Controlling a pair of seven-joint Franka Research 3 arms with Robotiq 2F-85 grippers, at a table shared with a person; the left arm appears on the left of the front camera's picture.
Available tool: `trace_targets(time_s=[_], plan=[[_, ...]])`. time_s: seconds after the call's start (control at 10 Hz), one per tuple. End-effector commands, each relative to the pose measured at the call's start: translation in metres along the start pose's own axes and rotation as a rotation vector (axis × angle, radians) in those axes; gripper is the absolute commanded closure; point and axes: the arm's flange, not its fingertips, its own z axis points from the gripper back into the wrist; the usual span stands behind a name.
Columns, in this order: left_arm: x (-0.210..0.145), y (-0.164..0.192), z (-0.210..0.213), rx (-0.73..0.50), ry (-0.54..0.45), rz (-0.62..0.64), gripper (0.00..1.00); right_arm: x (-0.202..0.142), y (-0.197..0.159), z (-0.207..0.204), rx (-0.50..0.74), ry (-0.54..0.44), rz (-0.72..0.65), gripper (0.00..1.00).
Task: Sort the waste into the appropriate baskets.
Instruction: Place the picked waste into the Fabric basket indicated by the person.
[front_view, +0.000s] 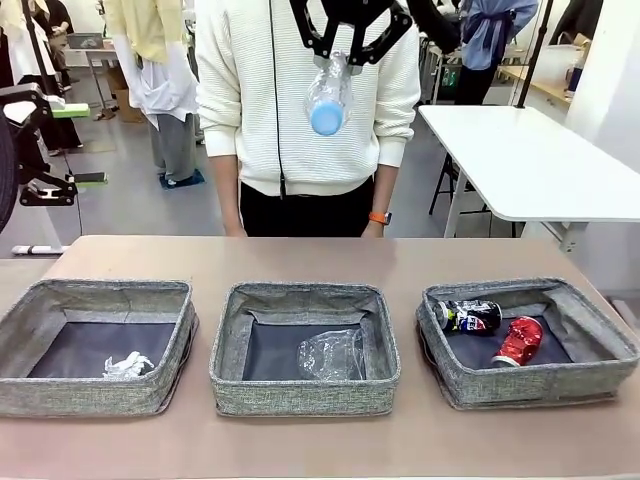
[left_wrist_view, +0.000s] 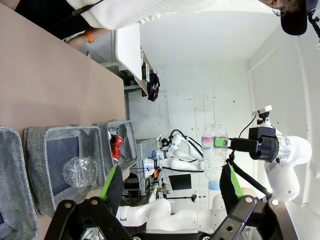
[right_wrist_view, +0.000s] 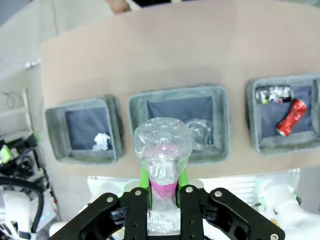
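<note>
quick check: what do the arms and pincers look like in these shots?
Right pincer: black linkage frame with silver bolts, green pads. Left pincer: same black frame, green strips along the fingers. The right arm is glossy white with a black wrist section, a small white camera block on top and a black cable looping off it.
</note>
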Motion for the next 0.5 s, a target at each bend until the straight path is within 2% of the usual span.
trace_targets(time_s=[0.0, 0.4], plan=[[-0.0023, -0.0027, -0.0008, -0.012, -0.007, 0.004, 0.0, -0.001, -0.0008, -0.0007, -0.002, -0.012, 0.008, 0.78], [-0.0023, -0.0027, -0.0008, -0.012, -0.007, 0.004, 0.0, -0.001, -0.0008, -0.0007, -0.002, -0.012, 0.008, 0.78]])
